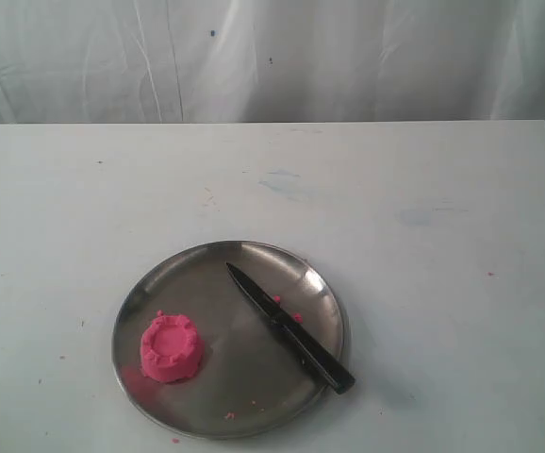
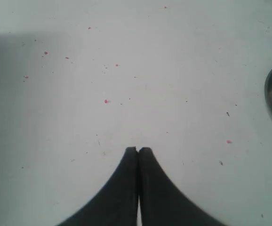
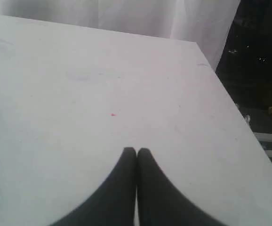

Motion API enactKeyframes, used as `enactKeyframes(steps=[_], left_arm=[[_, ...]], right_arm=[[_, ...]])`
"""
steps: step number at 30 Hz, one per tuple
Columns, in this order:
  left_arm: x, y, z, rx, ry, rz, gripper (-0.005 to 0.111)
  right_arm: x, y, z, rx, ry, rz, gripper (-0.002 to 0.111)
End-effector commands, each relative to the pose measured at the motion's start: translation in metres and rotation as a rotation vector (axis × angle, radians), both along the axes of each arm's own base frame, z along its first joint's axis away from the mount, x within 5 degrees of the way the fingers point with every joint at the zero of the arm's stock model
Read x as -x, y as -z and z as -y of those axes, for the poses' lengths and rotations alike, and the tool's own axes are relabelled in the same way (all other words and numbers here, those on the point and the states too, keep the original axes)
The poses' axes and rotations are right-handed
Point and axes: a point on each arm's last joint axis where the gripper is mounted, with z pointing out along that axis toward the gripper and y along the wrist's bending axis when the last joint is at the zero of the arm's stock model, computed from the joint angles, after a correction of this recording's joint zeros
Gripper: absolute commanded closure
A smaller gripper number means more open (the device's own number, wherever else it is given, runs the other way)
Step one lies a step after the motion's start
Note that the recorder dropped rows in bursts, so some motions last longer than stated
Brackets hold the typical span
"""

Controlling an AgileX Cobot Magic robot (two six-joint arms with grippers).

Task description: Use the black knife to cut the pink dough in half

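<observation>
1. On the white table (image 1: 423,189), toward its near edge, sits a round steel plate (image 1: 192,274).
2. The pink dough (image 1: 171,347) rests on the left part of the plate as one whole round puck with a notched rim (not yet cut).
3. The black knife (image 1: 287,326) lies flat and diagonal across the plate's right part. Its tip points toward the far rim, its handle end is at the near-right rim, and it is clear of the dough.
4. A few pink crumbs (image 1: 297,317) lie just beside the blade.
5. The left gripper (image 2: 137,149) hangs over speckled bare table, its two black fingers pressed together with nothing between them. The plate's rim shows at the edge of its wrist view.
6. The right gripper (image 3: 136,149) is likewise pinched tight and empty. It is above the table near a corner, with a white cloth backdrop (image 3: 126,14) beyond.
</observation>
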Motion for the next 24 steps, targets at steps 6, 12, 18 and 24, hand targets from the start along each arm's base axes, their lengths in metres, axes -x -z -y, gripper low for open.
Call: enactKeyframes(steps=[6, 12, 18, 24], left_arm=[[0.000, 0.001, 0.000, 0.007, -0.001, -0.001, 0.107], [0.000, 0.001, 0.000, 0.007, -0.001, -0.001, 0.107], [0.000, 0.001, 0.000, 0.007, -0.001, -0.001, 0.107], [0.000, 0.001, 0.000, 0.007, -0.001, -0.001, 0.107]], right_arm=[[-0.003, -0.016, -0.002, 0.115, -0.046, 0.193, 0.108], [-0.003, -0.030, -0.004, 0.118, -0.057, 0.345, 0.108], [0.004, -0.059, -0.008, -0.129, -0.101, 0.684, 0.108], [0.047, -0.104, -0.014, -0.414, -0.360, 1.331, 0.108]])
